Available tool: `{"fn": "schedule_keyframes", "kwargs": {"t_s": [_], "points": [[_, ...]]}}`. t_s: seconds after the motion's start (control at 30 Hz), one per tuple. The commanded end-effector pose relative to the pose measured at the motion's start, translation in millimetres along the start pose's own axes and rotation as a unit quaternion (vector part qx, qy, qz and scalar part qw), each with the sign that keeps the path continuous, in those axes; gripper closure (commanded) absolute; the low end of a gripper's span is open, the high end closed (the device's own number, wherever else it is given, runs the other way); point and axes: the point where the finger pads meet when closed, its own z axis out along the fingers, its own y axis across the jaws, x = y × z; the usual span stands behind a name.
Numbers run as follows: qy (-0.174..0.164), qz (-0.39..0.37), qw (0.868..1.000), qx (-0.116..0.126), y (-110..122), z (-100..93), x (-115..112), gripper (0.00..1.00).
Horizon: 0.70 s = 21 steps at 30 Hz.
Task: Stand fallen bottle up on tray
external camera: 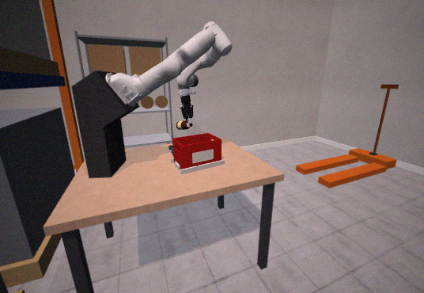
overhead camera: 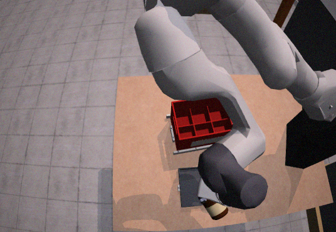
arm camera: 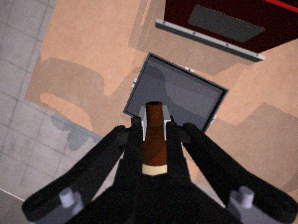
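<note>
My gripper (external camera: 189,123) (arm camera: 154,113) is shut on the neck of a brown bottle (overhead camera: 216,210) (external camera: 182,125) (arm camera: 154,145) with a cream label. The bottle hangs in the air, lying roughly level, its base pointing away from the crate's side in the top view. The dark tray (overhead camera: 189,190) (arm camera: 190,95) lies on the table, well below the gripper. In the top view the arm hides the tray's right part and most of the gripper. The bottle's base is hidden in the wrist view.
The red crate (overhead camera: 184,144) (external camera: 183,157) (arm camera: 176,11) with open compartments stands beside the tray. Pale rails (overhead camera: 192,150) (external camera: 203,167) (arm camera: 210,41) run along its foot. The wooden table (overhead camera: 135,155) (external camera: 150,188) ends a short way beyond the tray in the top view.
</note>
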Motion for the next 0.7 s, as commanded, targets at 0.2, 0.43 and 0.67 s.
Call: {"fn": "schedule_keyframes", "kwargs": {"t_s": [0.2,0.43,0.67], "points": [[0.002,0.001,1.0,0.003,-2.4,-1.3,-1.0,1.0],[0.015,0.001,1.0,0.003,-3.4,-1.1,-1.1,1.0],[0.035,0.001,0.999,0.003,-4.1,-1.0,-1.6,1.0]]}}
